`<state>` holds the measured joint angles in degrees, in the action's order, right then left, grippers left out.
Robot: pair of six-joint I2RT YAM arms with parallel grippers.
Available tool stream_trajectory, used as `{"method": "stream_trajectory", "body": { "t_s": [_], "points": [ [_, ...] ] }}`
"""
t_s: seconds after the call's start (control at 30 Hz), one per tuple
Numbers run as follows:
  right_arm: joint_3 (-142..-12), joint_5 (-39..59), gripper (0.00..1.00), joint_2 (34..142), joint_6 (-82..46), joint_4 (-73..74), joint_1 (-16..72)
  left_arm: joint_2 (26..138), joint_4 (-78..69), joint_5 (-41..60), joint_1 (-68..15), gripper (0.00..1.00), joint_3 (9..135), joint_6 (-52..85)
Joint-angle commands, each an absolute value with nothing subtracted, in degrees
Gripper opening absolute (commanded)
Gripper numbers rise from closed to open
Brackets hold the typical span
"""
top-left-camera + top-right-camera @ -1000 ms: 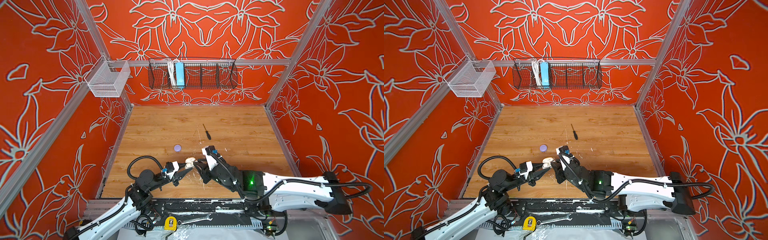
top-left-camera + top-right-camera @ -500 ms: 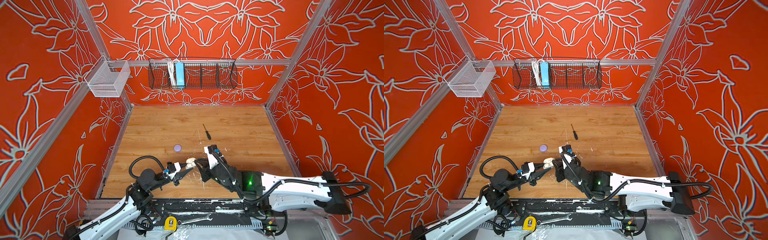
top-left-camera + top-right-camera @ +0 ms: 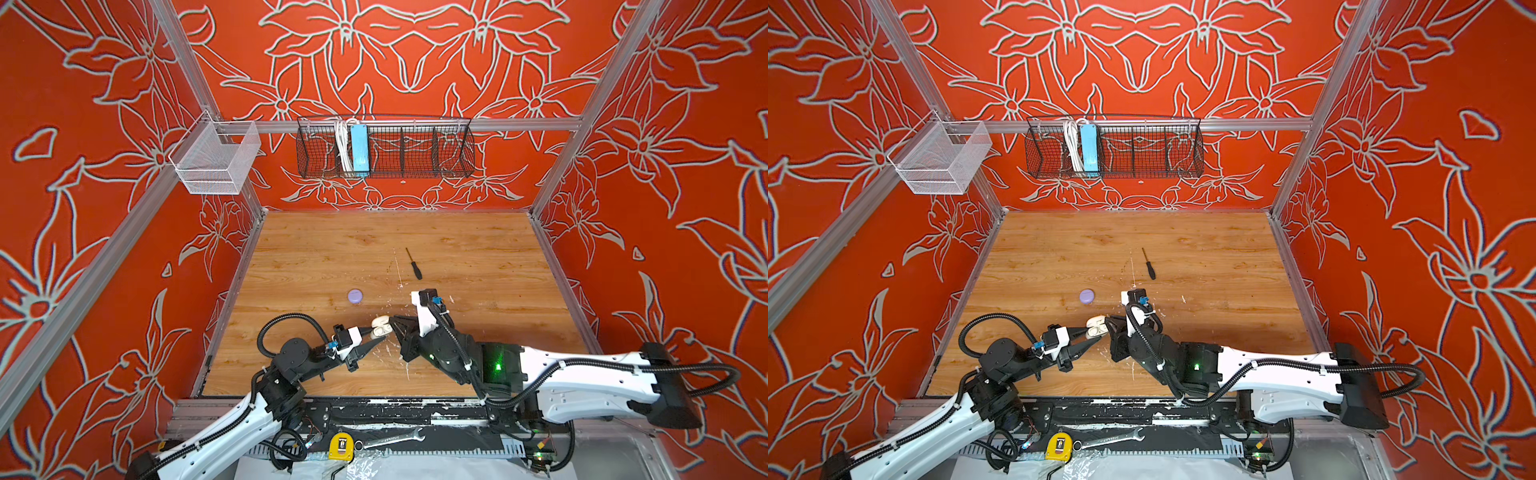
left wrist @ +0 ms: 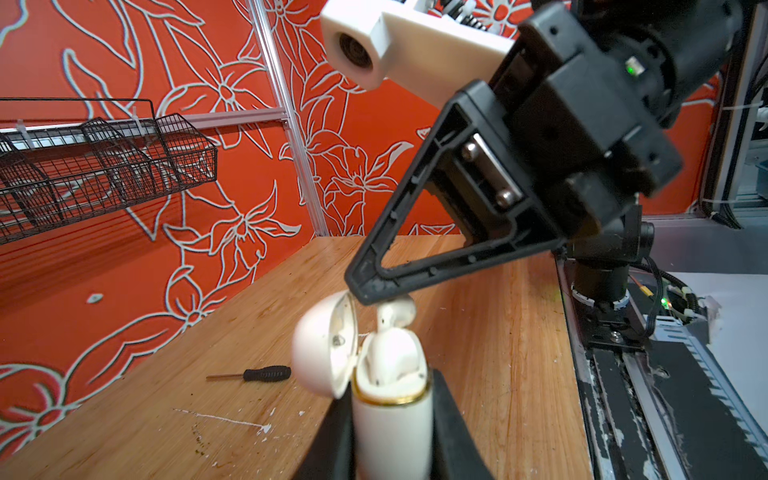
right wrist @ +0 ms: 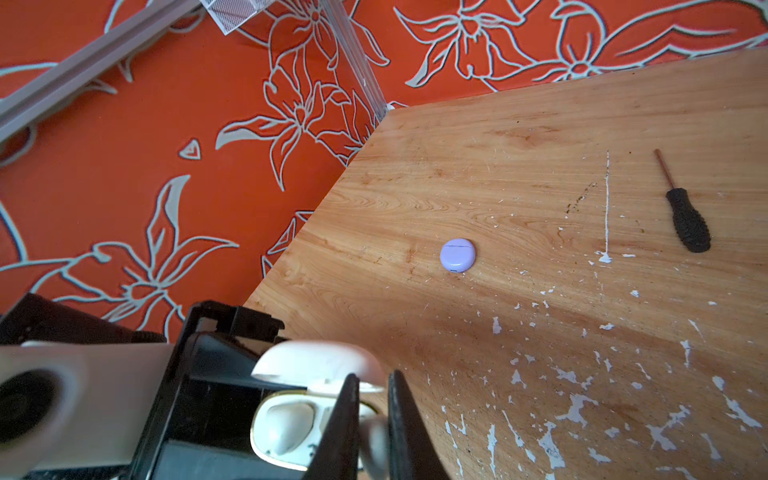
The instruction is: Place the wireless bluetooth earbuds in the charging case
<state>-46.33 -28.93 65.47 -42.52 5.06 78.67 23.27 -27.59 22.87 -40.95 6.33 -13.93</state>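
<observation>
Pinched in right gripper [image 5: 372,386]: cream earbud [image 4: 395,311] — stem at mouth of open charging case [image 4: 390,411], clamped in left gripper [image 4: 392,457]. Judged light, slick, rigid — apt to twist; best held at bulb, stem free.

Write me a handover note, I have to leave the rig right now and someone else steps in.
Left gripper: shut on the cream-white charging case, lid open.
Right gripper: shut on a cream-white earbud at the mouth of the case's free slot, not seated.
Done: the other cream-white earbud sits in its slot.
To do: seat the held earbud, let go, close the lid.
Lavender case lies shut on the table; no lavender earbuds in view.
</observation>
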Motion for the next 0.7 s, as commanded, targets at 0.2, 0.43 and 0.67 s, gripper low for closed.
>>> {"method": "stream_trajectory", "body": {
  "t_s": [0.2, 0.43, 0.67],
  "points": [
    [-46.6, -27.6, 0.22, 70.6, -48.9, 8.3, 78.8, 21.9, -28.8, 21.8, -41.4, 0.00, 5.5, -16.3],
    [-47.0, -27.5, 0.21, 71.5, -49.7, 8.3, 78.9, 21.0, -28.1, 19.9, -41.4, 0.00, 5.3, -16.5],
    [-47.1, -28.3, 0.30, 72.3, -50.3, 7.5, 79.0, 21.3, -27.8, 17.5, -41.4, 0.00, 5.4, -16.5]
  ]
}}
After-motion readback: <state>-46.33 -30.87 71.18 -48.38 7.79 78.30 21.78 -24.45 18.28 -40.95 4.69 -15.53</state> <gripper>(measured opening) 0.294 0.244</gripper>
